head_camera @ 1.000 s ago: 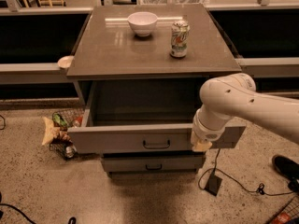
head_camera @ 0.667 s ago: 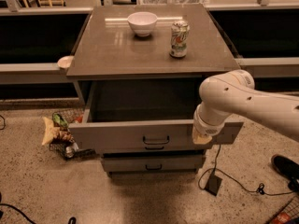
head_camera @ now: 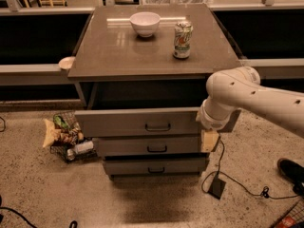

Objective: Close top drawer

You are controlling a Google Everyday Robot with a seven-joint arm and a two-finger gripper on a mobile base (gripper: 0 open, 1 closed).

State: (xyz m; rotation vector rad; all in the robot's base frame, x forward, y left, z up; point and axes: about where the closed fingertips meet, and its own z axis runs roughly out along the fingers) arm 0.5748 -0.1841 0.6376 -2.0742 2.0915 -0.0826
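The top drawer (head_camera: pixel 114 123) sits in the middle of the frame, pulled partway out of the cabinet (head_camera: pixel 118 56), with a dark strip of its inside showing above the flat front panel. Its small bar handle (head_camera: pixel 157 127) is at the centre of that panel. The gripper (head_camera: pixel 210 140) is at the right end of the panel, hanging just below the white arm (head_camera: pixel 247 96) that reaches in from the right edge. I cannot tell whether it is wide or narrow.

The step in hand looks like the push that shuts the drawer. To do it well, press flat on the front panel and drive straight back toward the cabinet. Pushing this far to the right may twist the drawer on its slides, so contact nearer the handle would likely run truer. Ease off near the end, so the bowl (head_camera: pixel 145 23) and can (head_camera: pixel 183 40) on top are not jolted.
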